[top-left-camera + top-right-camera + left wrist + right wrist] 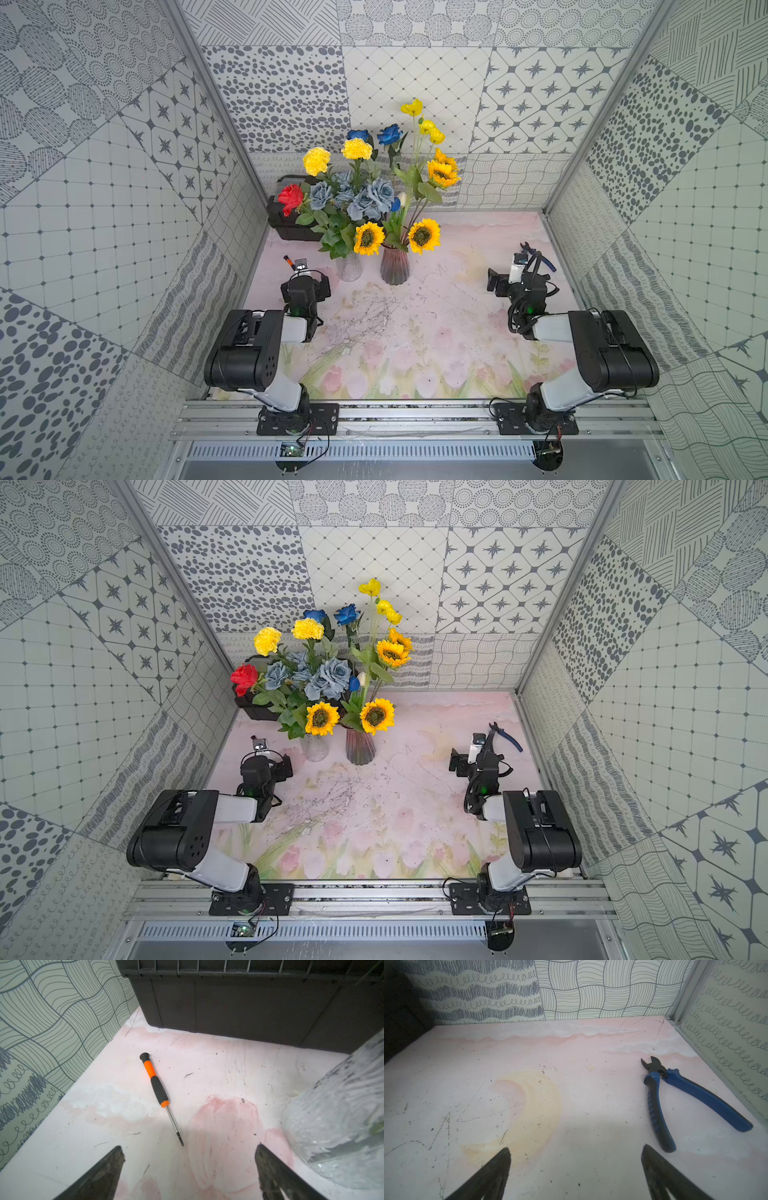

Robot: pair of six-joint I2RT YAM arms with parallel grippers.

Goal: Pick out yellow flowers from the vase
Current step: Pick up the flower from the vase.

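The yellow flowers are artificial, with long green stems: two ruffled pompom blooms (316,161), dark-centred sunflowers (423,235) and small poppy-like heads (412,107). They stand mixed with grey-blue roses (365,199), deep blue roses (389,134) and one red flower (291,198). The bunch sits at the back of the pale pink counter (415,332), rising from a clear textured glass vase (350,268) and a purple ribbed glass vase (395,266) that stand just beside each other. Which stem sits in which vase is mostly hidden by leaves.

The left pincer (189,1153) is spread wide and holds nothing. It hovers over bare counter, near the clear vase and in front of a black plastic crate (249,1001), with the tip of an orange-and-black screwdriver (154,1080) lying just ahead of it. The right pincer (575,1154) is also spread wide and empty, with blue-handled cutting pliers (675,1093) lying beside it.

The stems run roughly upright, fanning outward from the vase mouths. The poppy stems reach highest. Two low sunflowers face out toward the arms.
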